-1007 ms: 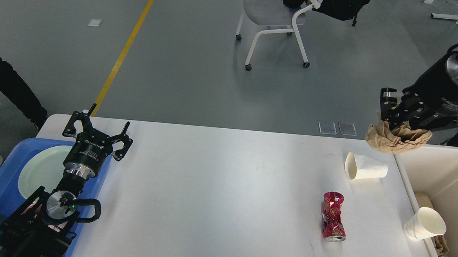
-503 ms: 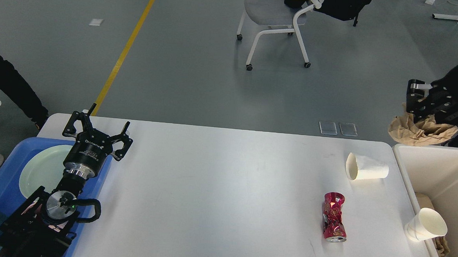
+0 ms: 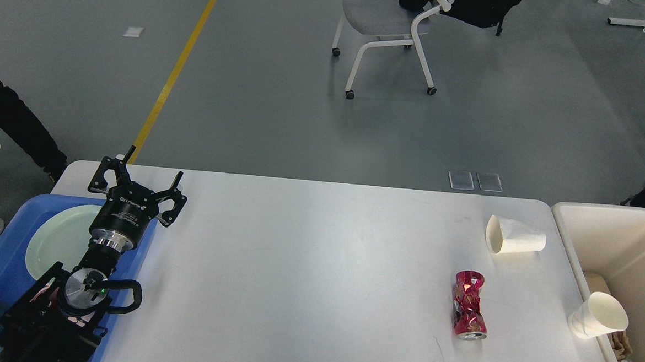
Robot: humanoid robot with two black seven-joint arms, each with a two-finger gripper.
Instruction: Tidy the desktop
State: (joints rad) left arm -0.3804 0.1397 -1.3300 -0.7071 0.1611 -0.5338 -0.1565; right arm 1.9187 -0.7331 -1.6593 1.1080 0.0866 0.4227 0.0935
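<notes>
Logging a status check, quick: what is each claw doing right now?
Left claw: open, holding nothing, above the blue tray's edge.
Right claw: closed and moving.

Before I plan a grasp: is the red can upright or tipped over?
Tipped over. The crushed red can lies on its side on the desktop, one end facing the near edge.

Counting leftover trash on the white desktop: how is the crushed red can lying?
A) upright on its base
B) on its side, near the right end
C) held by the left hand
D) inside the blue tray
B: the crushed red can lies on its side on the desktop, toward the right end, nothing gripping it.
</notes>
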